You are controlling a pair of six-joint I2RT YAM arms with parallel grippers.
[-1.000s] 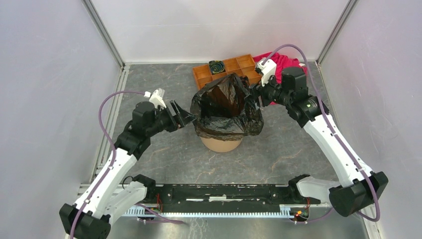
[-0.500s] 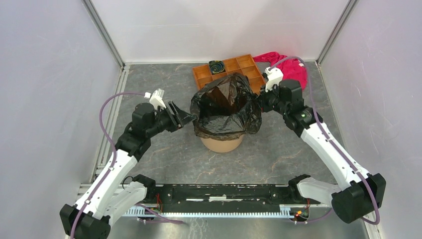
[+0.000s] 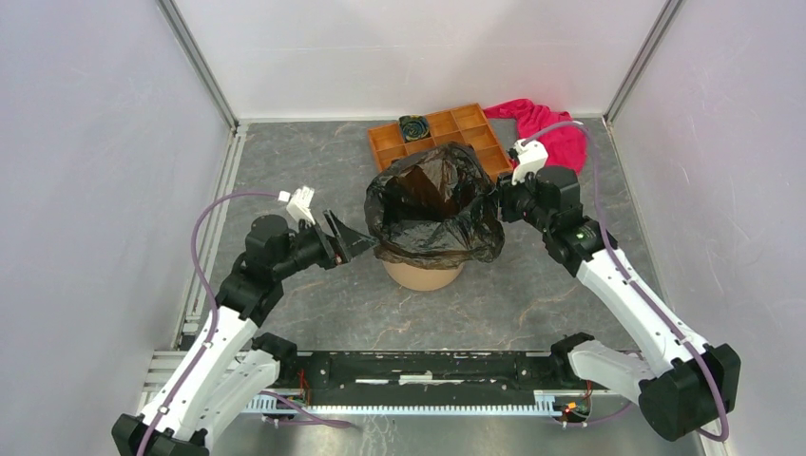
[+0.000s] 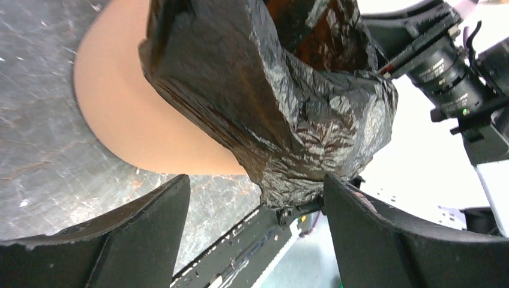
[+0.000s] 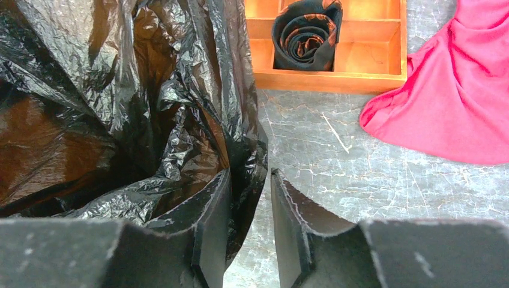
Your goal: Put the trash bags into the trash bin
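Observation:
The black trash bag (image 3: 432, 204) sits in the light-orange trash bin (image 3: 423, 275), its mouth open and its edge folded down over the rim. My left gripper (image 3: 356, 239) is open and empty just left of the bin; in the left wrist view the bag (image 4: 288, 102) and bin wall (image 4: 132, 114) lie beyond its fingers (image 4: 255, 198). My right gripper (image 3: 496, 195) is at the bag's right edge. Its fingers (image 5: 251, 180) stand a narrow gap apart, with the bag's film (image 5: 120, 108) hanging against the left finger.
An orange compartment tray (image 3: 466, 128) with a coiled black roll (image 3: 413, 126) stands behind the bin, and shows in the right wrist view (image 5: 366, 60). A red cloth (image 3: 551, 128) lies at the back right. White walls enclose the table.
My right gripper has moved down and nearer along the bag's right edge, and that side of the bag sits lower over the rim. My left gripper has drawn back slightly towards the near left.

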